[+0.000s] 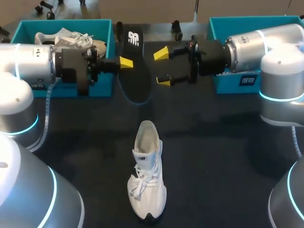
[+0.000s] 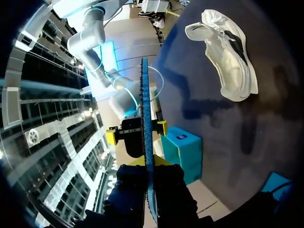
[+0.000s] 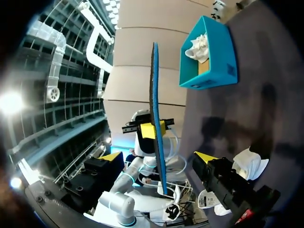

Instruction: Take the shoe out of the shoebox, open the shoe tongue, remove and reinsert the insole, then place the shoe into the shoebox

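Left gripper (image 1: 126,62) clenched on flat black blue-edged insole (image 1: 132,76), held above black table (image 1: 228,156) between left teal shoebox (image 1: 105,52) and right teal shoebox (image 1: 219,28). Right gripper (image 1: 162,67) released, fingers spread just beside insole. White lace-up shoe (image 1: 147,175) stands on table, well apart

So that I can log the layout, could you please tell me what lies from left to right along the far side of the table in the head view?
left shoebox → insole → right gripper → right shoebox
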You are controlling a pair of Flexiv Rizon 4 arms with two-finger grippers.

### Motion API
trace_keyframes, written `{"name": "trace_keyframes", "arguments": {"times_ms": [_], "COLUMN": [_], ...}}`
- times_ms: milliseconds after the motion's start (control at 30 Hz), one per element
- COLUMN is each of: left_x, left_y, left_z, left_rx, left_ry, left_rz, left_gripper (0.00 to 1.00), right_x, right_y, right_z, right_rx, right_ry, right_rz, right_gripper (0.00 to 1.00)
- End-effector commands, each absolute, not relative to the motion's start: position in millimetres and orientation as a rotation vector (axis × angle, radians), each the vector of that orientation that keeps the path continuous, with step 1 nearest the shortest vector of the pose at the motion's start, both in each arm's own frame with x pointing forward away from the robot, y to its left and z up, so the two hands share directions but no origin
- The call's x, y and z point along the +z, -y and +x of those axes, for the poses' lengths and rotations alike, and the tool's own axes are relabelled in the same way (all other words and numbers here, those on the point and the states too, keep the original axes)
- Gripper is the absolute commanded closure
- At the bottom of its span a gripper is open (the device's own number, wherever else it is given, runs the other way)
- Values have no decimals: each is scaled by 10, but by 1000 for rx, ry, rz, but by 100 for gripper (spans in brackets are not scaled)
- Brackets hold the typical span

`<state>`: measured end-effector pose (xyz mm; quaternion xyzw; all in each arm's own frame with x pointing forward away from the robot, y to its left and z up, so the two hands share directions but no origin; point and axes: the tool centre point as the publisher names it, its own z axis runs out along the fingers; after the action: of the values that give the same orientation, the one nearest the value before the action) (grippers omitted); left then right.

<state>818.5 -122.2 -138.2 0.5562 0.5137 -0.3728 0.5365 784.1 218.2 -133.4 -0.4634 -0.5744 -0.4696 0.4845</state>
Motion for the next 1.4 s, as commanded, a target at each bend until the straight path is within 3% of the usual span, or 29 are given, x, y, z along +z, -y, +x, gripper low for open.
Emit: {"name": "trace_keyframes", "arguments": {"times_ms": [33,133,267,367,467,1067,1400], "left_x": [-1412,-1427,-1444,-1457,-1460,-1463,-1443], "left_y": [1313,1338,1356,1366,1371,1404,1409], "left_z": [8171,8183,8198,8217,8233,8249,8241], "left_rx": [-883,-883,-887,-886,-887,-889,-883], "left_ry": [-1235,-1245,-1256,-1267,-1272,-1279,-1274], "left_rz": [1307,1301,1290,1280,1273,1261,1260], "left_gripper": [100,100,100,100,100,100,100], "right_x": [-1366,-1381,-1397,-1413,-1428,-1443,-1466], "right_y": [-2317,-2351,-2397,-2418,-2426,-2463,-2468], "right_z": [7842,7832,7804,7783,7771,7767,7746], "right_rx": [-1165,-1168,-1163,-1165,-1163,-1111,-1093], "right_ry": [1404,1406,1414,1417,1417,1427,1431], "right_rz": [-1114,-1106,-1093,-1083,-1077,-1094,-1099], "right_gripper": [19,25,24,33,49,57,70]}}
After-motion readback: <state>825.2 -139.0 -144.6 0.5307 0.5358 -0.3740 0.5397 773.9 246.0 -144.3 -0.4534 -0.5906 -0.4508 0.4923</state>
